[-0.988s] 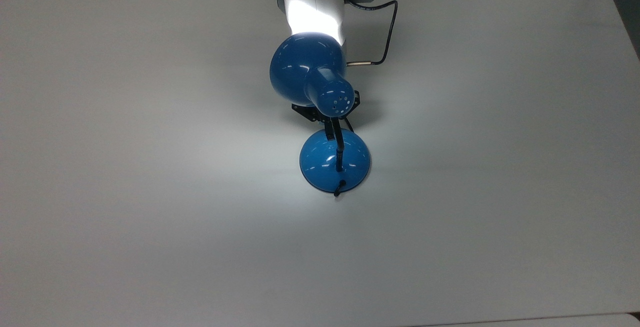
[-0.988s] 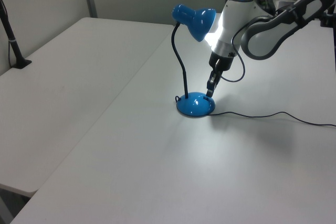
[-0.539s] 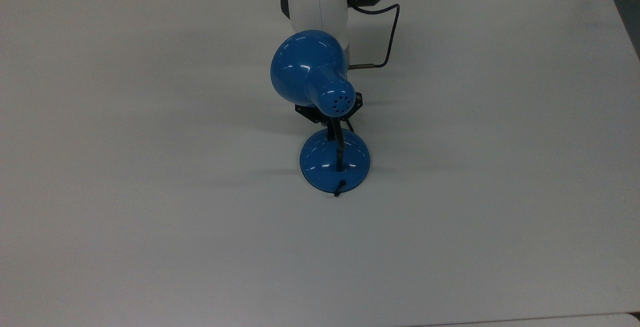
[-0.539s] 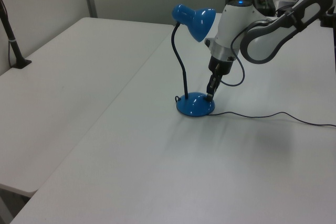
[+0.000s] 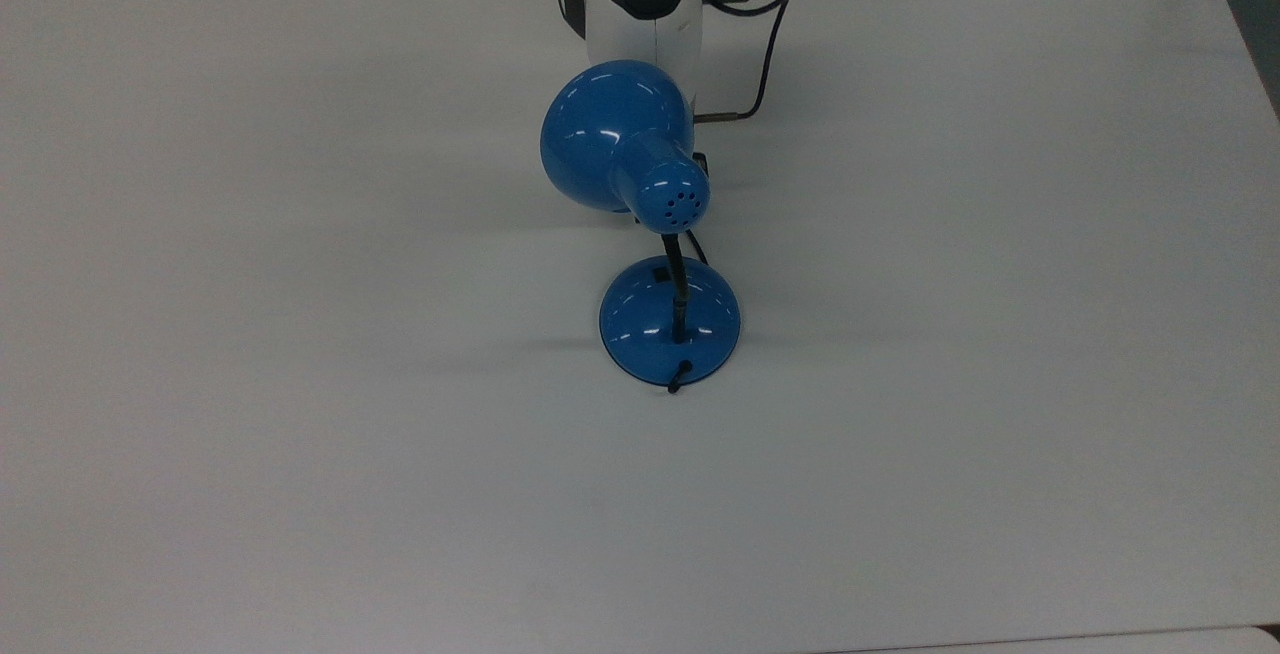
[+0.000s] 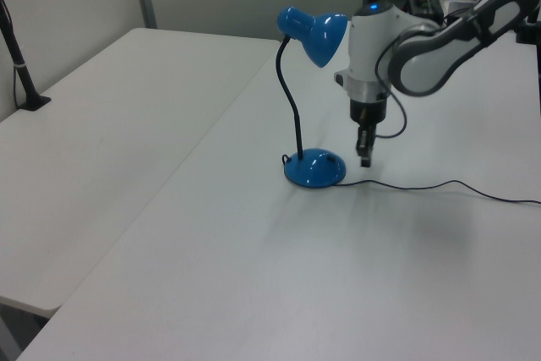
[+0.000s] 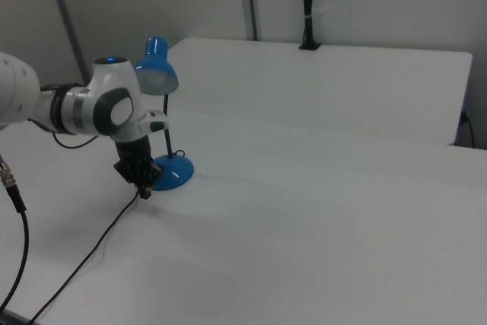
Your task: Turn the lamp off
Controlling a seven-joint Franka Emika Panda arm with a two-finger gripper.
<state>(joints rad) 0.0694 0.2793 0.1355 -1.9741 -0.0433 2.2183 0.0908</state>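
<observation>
The lamp stands mid-table with no glow from it. Its glossy blue shade [image 5: 615,134] leans over the round blue base [image 5: 668,329], joined by a black neck [image 6: 292,99]. A small black switch [image 5: 660,277] sits on the base's far side in the top view. My gripper [image 6: 364,156] hangs shut and holding nothing, just to the left view's right of the base [image 6: 314,168], apart from it and slightly above the table. In the right view the gripper [image 7: 144,188] is at the base's [image 7: 173,173] left, over the black cord [image 7: 99,245].
The lamp's cord [image 6: 439,185] trails across the white table toward the left view's right. A black arm cable [image 5: 765,64] loops beside my wrist. A black clamped post [image 6: 21,73] stands on the adjoining table at the left view's left.
The lamp's light has gone out since a second ago. My gripper has come off the base's switch, moving toward the left view's right and slightly down.
</observation>
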